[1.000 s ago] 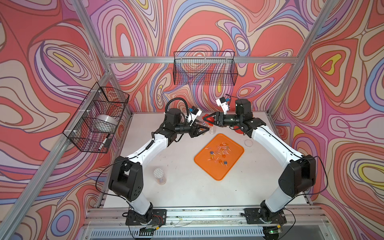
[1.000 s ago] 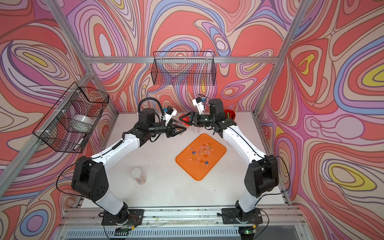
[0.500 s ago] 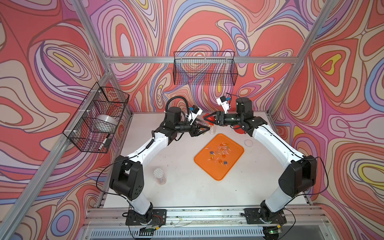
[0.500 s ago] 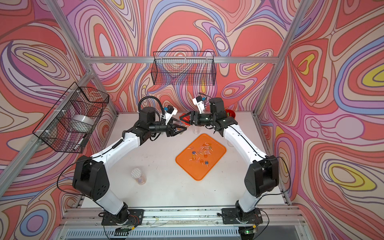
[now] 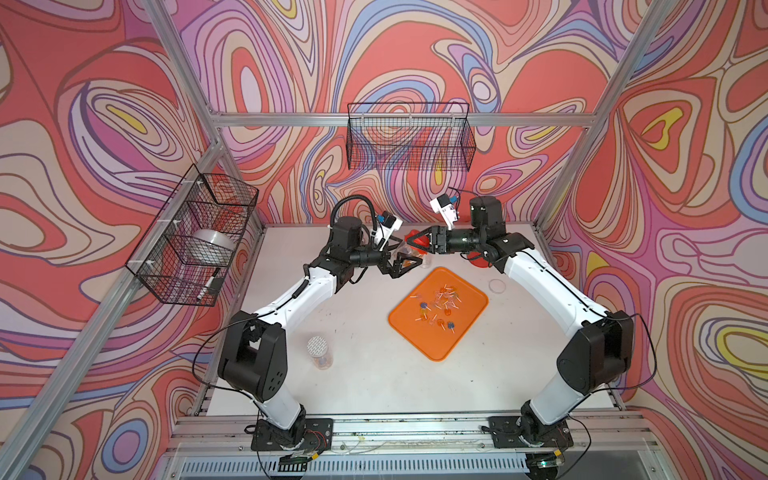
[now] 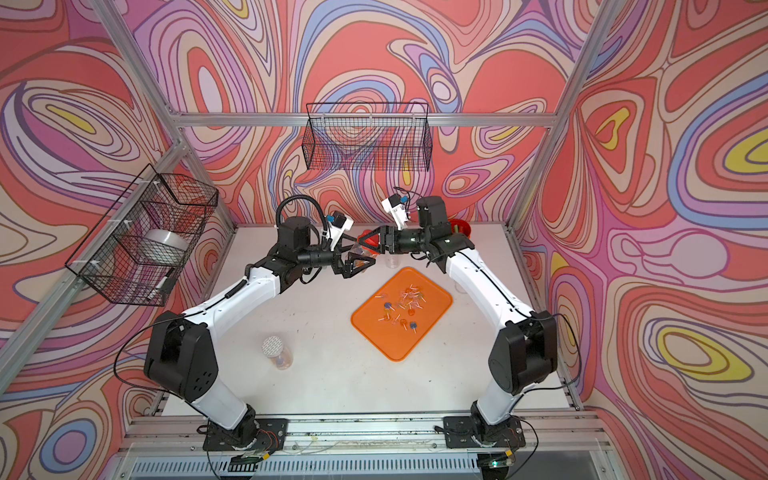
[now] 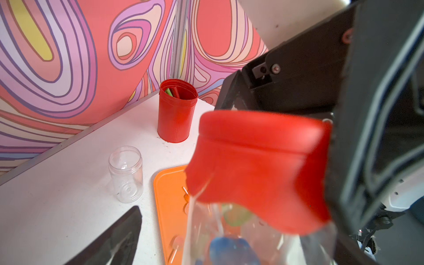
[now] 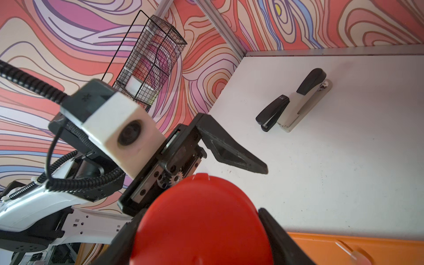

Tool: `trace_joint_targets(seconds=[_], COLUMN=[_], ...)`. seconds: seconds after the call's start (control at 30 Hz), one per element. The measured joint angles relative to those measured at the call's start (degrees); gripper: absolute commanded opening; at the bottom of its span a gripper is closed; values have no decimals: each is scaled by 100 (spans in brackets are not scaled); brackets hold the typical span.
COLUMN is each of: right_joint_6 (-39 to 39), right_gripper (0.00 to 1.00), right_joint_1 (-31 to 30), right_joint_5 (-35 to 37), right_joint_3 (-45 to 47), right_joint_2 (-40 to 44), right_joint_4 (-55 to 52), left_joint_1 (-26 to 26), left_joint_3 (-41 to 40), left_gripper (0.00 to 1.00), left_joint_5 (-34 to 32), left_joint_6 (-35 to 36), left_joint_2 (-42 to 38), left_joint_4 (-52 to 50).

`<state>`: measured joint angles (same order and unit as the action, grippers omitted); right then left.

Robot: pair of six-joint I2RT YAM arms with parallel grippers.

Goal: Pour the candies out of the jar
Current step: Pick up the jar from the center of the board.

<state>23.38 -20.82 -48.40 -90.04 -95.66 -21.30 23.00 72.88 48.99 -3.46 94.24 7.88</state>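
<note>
clear plastic jar [image 7: 231, 231] with smooth, round red lid [image 7: 259, 160].
my right tool [image 5: 417, 242] clamps the lid; my left tool [image 5: 406, 254] stands spread apart.

Both top views look down from high above the front edge of the surface [image 5: 365, 374] toward the back wall. They are far enough off to take in all of it, with the tray [image 5: 436, 347], and they share nearly everything. The left wrist view sits low and close, facing the back right corner and the cup [image 7: 176, 114], with the lid [image 7: 259, 169] blurred right before it. The right wrist view faces the back left corner, the staplers [image 8: 291, 103] and the side basket [image 8: 149, 64]. Both wrist views share the lid and the tray's edge.
</note>
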Motion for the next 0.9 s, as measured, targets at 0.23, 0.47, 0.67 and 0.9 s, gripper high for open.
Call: trace_joint_targets(seconds=[0.23, 0.47, 0.67, 0.9], right_joint_6=[-151, -140, 70, 247], right_gripper=[34, 33, 33, 33], right_joint_1=[0, 0, 0, 11], right_joint_5=[105, 103, 17, -46], right_joint_3=[-109, -116, -109, 76], right_joint_2=[0, -2, -2, -2], right_joint_4=[-59, -66, 160, 413], left_joint_1=[-195, -192, -118, -42], left_joint_3=[-103, 212, 442, 890], left_gripper=[94, 92, 88, 85], left_joint_5=[457, 695, 721, 765], left_joint_6=[-299, -170, 37, 249], left_joint_2=[-11, 17, 155, 485], left_joint_4=[367, 79, -262, -763])
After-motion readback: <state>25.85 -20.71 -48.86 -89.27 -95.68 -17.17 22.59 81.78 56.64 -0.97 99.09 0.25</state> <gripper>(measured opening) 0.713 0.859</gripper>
